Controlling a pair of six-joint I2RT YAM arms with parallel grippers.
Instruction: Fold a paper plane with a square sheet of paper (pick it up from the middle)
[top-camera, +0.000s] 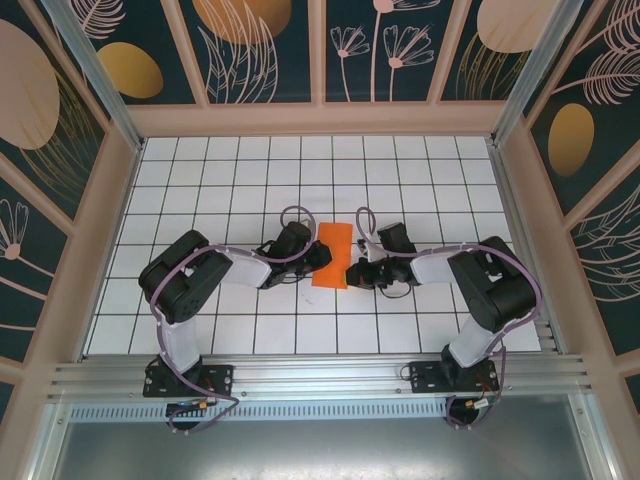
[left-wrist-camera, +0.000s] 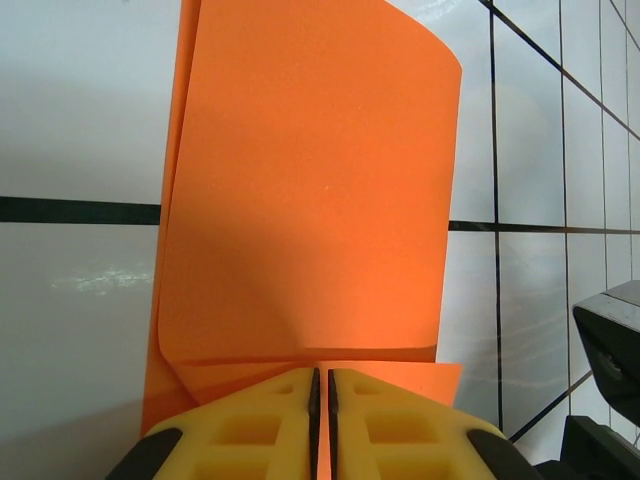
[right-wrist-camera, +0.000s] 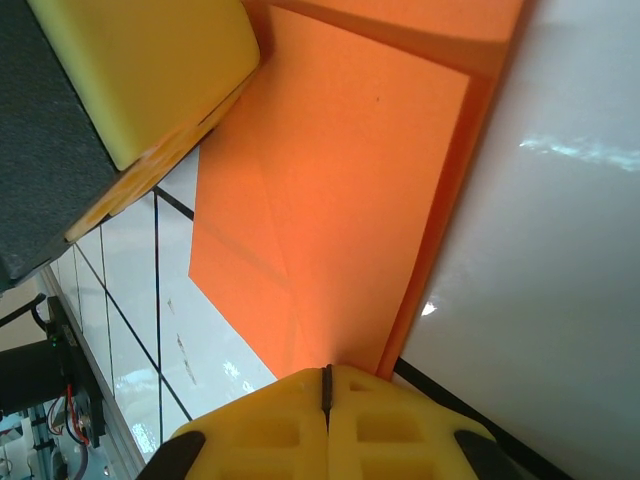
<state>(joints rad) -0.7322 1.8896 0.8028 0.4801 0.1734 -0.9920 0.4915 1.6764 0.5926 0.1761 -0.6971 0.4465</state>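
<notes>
While I watch from the overhead camera, the work surface reads as a white tabletop ruled into square tiles by dark lines (top-camera: 200, 190). It is boxed in by pale wooden framing and dark teal wall panels printed with flowers and gold ovals (top-camera: 270, 50). A ribbed aluminium rail (top-camera: 320, 375) runs along the near edge, carrying both arm bases.

The bright orange sheet of thin paper (top-camera: 332, 252) sits mid-table, folded over into a narrow upright rectangle, between the two wrists. My left gripper (top-camera: 318, 258) meets its left side and my right gripper (top-camera: 352, 272) its lower right corner.

From the left wrist, the yellow fingers of the left gripper (left-wrist-camera: 320, 395) are parted by a narrow gap, at the near edge of the orange sheet (left-wrist-camera: 300, 180). A top layer bows up away from the tile, its far corner curling free.

From the right wrist, the right gripper (right-wrist-camera: 325, 385) is closed tight, pinching a corner of the orange sheet (right-wrist-camera: 340, 200). Diagonal creases show in the paper, and a yellow finger of the left gripper (right-wrist-camera: 150, 70) sits at the opposite edge.

Open tile stretches from the paper to the far wall and out to both side walls. The elbows fold back well inside the frame.
</notes>
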